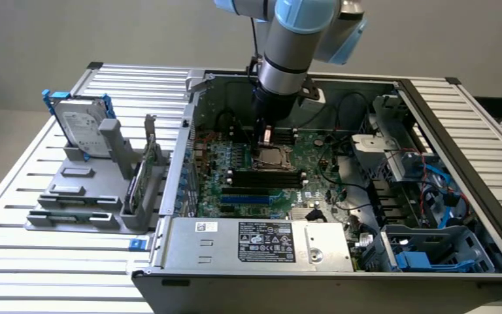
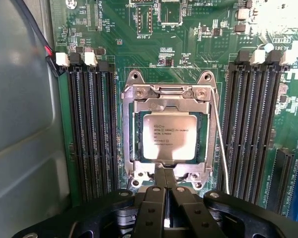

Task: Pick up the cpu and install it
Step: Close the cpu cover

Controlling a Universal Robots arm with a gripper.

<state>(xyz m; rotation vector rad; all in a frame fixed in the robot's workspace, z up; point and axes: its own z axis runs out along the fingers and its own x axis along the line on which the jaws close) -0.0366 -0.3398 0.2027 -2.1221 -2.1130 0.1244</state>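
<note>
Seating check: cpu [image 2: 169, 135] is lying flat inside the socket frame [image 2: 166, 94], evidently already placed.
Fingers [image 2: 154, 203]: pressing together, holding nothing, hovering beside the frame's edge.

My arm [image 1: 284, 65], top centre of the exterior view, is a silver-grey tube with pale blue joint caps [image 1: 308, 13] and a thin black cable [image 1: 253, 39] alongside. My gripper [image 2: 165, 174] is matte black, its linkage bars pinned with round screws [image 2: 210, 195].
</note>
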